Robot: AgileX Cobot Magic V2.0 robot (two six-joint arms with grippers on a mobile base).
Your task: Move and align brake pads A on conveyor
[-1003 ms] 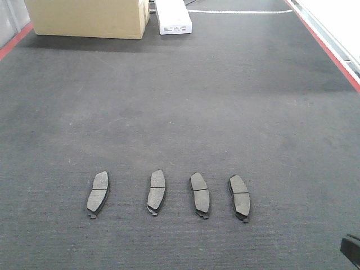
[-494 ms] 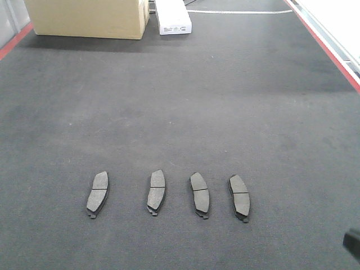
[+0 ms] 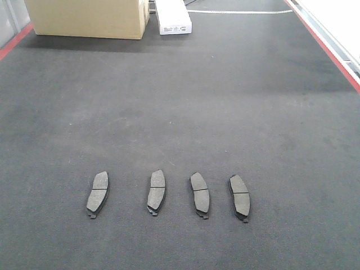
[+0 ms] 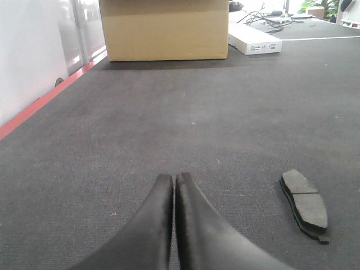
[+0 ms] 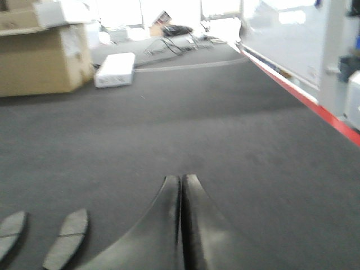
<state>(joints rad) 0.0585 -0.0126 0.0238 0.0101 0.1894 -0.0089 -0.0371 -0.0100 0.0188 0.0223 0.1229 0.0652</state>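
Four flat dark-grey curved brake pads lie in a spaced row on the dark charcoal felt-like conveyor; only the front view shows all four, and no claw. The left wrist view shows the left claw pressed closed and empty, one pad to its right. The blurred right wrist view shows the right claw closed, empty, two pads to its left.

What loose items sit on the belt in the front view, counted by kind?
Brake pads: 4
Cardboard box: 1
White flat box: 1
Total: 6
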